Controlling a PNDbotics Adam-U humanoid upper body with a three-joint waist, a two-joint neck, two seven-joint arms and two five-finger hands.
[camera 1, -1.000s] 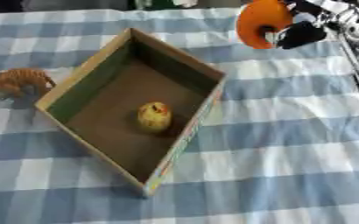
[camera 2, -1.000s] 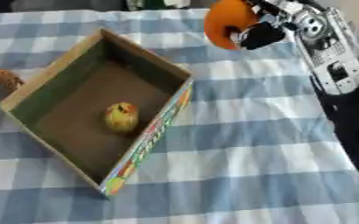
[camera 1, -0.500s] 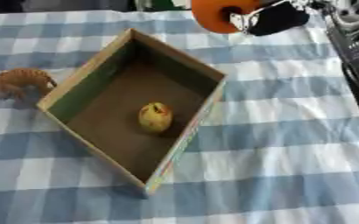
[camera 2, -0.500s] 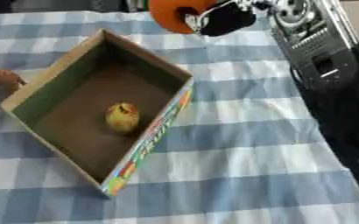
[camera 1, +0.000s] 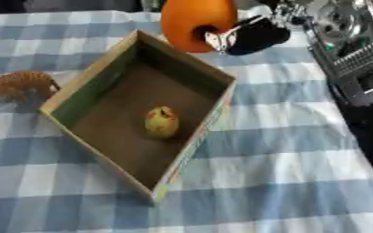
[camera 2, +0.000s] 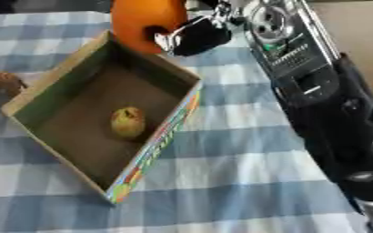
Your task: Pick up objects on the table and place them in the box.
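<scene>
The desk (camera 1: 285, 150) is covered by a cloth (camera 2: 221, 168) checked in pale blue and white, with darker blue squares where the bands cross. The cloth is spread across nearly the whole of both views and is seen slightly askew. Soft, even light is cast over it, and only faint shadows are thrown. Along the far edge a narrow dark strip (camera 1: 54, 4) is seen behind the desk. In the right eye view a plain tan surface (camera 2: 357, 27) is shown at the upper right corner.

Both head eyes look steeply down, close over the box (camera 1: 142, 118) and checkered table (camera 1: 285, 159).
</scene>
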